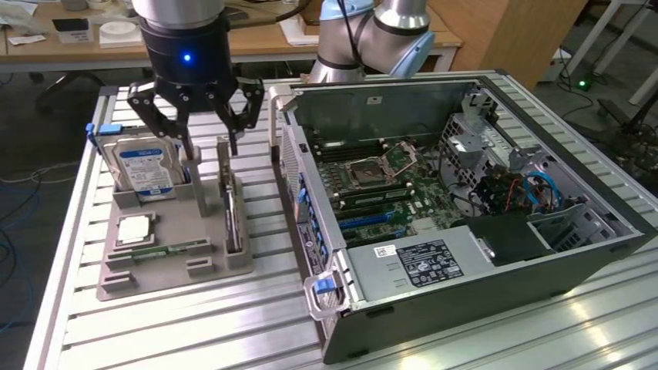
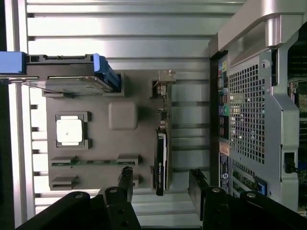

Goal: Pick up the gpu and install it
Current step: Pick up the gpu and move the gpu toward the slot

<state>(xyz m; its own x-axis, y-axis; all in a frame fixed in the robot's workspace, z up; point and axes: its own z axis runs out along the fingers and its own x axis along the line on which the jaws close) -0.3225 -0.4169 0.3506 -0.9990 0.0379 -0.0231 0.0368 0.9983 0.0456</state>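
The gpu (image 1: 230, 208) stands on its edge in a slot of the grey holder tray (image 1: 206, 266), beside the open computer case (image 1: 432, 193). In the wrist view the gpu (image 2: 161, 143) is a thin dark card with its silver bracket at the far end. My gripper (image 1: 211, 146) hangs open just above the card's end. One fingertip (image 2: 125, 179) is on each side of the card's edge, and neither touches it. The gripper (image 2: 161, 184) holds nothing.
A silver hard drive (image 1: 144, 166) with blue clips stands in the tray next to the gripper. A CPU (image 1: 134, 229) and a memory stick (image 1: 169, 250) lie in the tray. The case's motherboard (image 1: 386, 193) is exposed. A slatted metal table (image 1: 206, 324) carries everything.
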